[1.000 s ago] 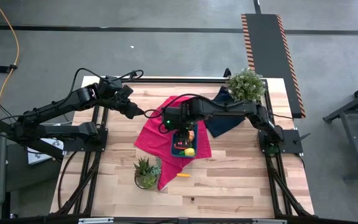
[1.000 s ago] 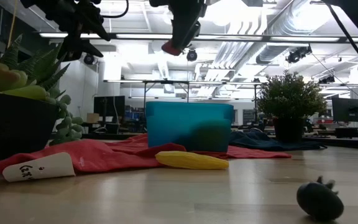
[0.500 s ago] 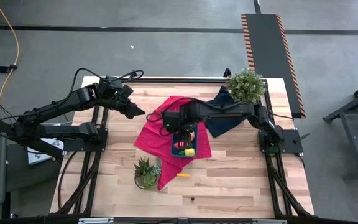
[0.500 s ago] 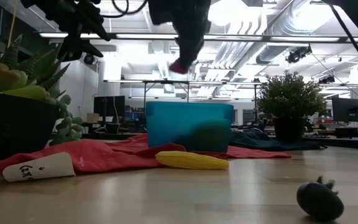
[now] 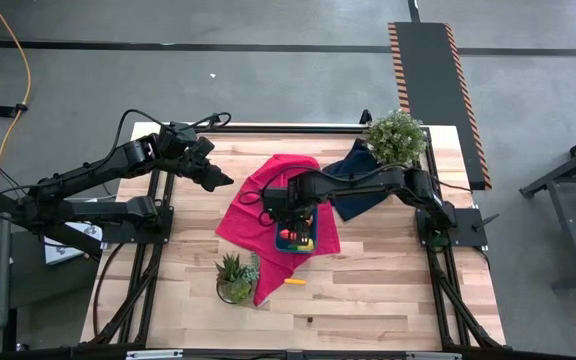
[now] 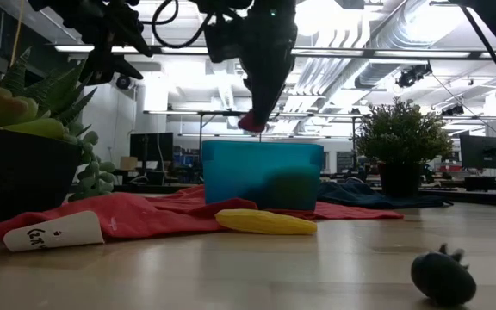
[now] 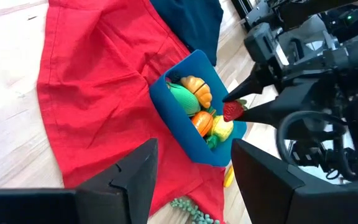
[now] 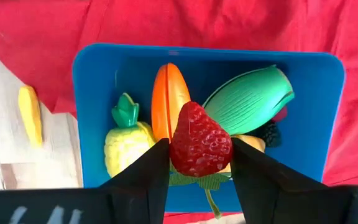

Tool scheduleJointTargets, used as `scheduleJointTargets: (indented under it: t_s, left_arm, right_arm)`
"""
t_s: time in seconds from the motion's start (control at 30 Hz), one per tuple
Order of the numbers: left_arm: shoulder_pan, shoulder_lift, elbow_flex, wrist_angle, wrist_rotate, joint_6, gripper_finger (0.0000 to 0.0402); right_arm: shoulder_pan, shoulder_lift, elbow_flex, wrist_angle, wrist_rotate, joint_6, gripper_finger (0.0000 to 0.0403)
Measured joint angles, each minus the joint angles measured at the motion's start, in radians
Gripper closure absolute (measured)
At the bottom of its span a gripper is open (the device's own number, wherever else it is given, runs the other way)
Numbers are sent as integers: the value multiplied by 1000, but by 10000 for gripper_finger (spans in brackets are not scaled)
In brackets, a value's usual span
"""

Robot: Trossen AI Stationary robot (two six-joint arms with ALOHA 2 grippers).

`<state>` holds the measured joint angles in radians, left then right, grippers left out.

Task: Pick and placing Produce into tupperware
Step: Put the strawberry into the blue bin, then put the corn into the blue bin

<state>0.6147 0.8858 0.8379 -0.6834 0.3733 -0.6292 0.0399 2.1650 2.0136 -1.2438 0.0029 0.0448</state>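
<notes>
The teal-blue tupperware (image 5: pixel 294 243) sits on a red cloth (image 5: pixel 258 205) mid-table. It holds several toy produce pieces, among them an orange one (image 8: pixel 165 99), a green one (image 8: pixel 248 99) and a yellow pineapple (image 8: pixel 126 144). My right gripper (image 5: pixel 294 220) hangs just above the tub, shut on a red toy strawberry (image 8: pixel 199 138). My left gripper (image 7: pixel 191 180) waits raised at the far left, open, with nothing between its fingers. A yellow piece (image 6: pixel 265 222) lies on the wood near the tub. My right gripper pinches the strawberry's two sides (image 8: pixel 178 146) between its two fingers (image 8: pixel 148 177). They come from above and point down. The strawberry (image 6: pixel 251 124) sits at their free ends, lifted clear, just above the tub's rim (image 6: pixel 261 146).
A potted succulent (image 5: pixel 236 278) stands near the front left of the tub, a bushy plant (image 5: pixel 396 137) at the far right corner. A navy cloth (image 5: pixel 353 190) lies beyond the tub. A small dark object (image 6: pixel 442 275) sits on the bare wood near the low camera.
My right gripper has come down toward the tupperware with the strawberry still between its fingers. My left arm has kept still.
</notes>
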Motion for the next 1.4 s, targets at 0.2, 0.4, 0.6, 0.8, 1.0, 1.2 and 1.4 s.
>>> scheduleJointTargets:
  t_s: [0.2, 0.4, 0.6, 0.8, 1.0, 1.2, 1.4]
  left_arm:
    - [0, 0, 0, 0, 0, 0, 208]
    - [0, 0, 0, 0, 0, 0, 208]
    - [0, 0, 0, 0, 0, 0, 208]
    - [0, 0, 0, 0, 0, 0, 208]
    - [0, 0, 0, 0, 0, 0, 208]
    - [0, 0, 0, 0, 0, -1, 208]
    - [0, 0, 0, 0, 0, 3, 208]
  right_arm:
    - [0, -1, -41, 32, -3, 3, 265]
    - [0, -1, -67, 34, -3, 6, 265]
    - [-2, -2, -67, 44, -11, 23, 265]
    - [-15, -2, -67, 45, -46, 25, 236]
    - [-28, -2, -67, 39, -59, 34, 197]
    - [-26, -2, -66, 31, -60, 37, 192]
    - [-22, -41, -64, 37, -56, 58, 192]
